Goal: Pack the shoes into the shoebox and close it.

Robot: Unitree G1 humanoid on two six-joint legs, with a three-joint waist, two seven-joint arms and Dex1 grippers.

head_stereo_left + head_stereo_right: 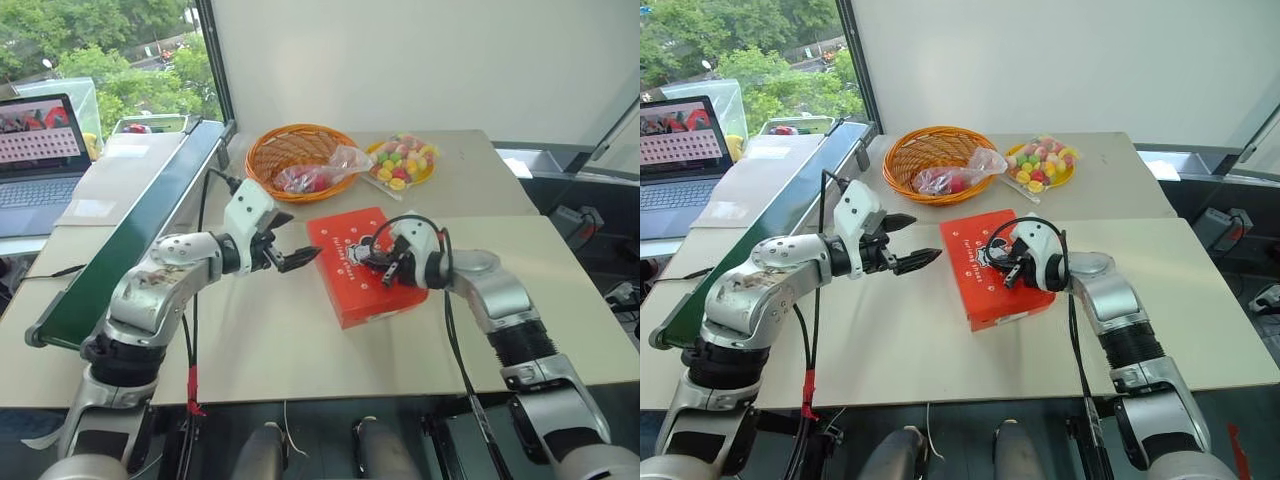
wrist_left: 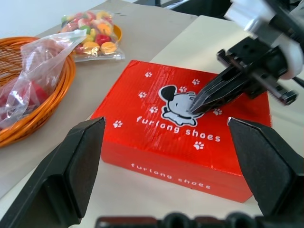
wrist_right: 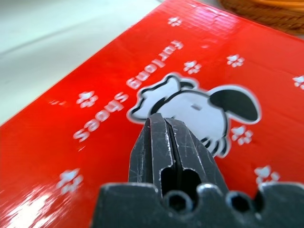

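The shoebox lies closed in the middle of the table, its red lid printed with a dog logo and paw marks. The shoes are hidden. My right gripper is shut, and its joined tips rest on or just over the dog logo on the lid. My left gripper hovers open just left of the box. Its two black fingers are spread wide, with nothing between them, and point toward the box's left side.
Behind the box stands a round orange wicker basket holding a plastic bag of red things. Beside the basket lies a bag of coloured sweets. A green conveyor belt runs along the left, with a laptop beyond.
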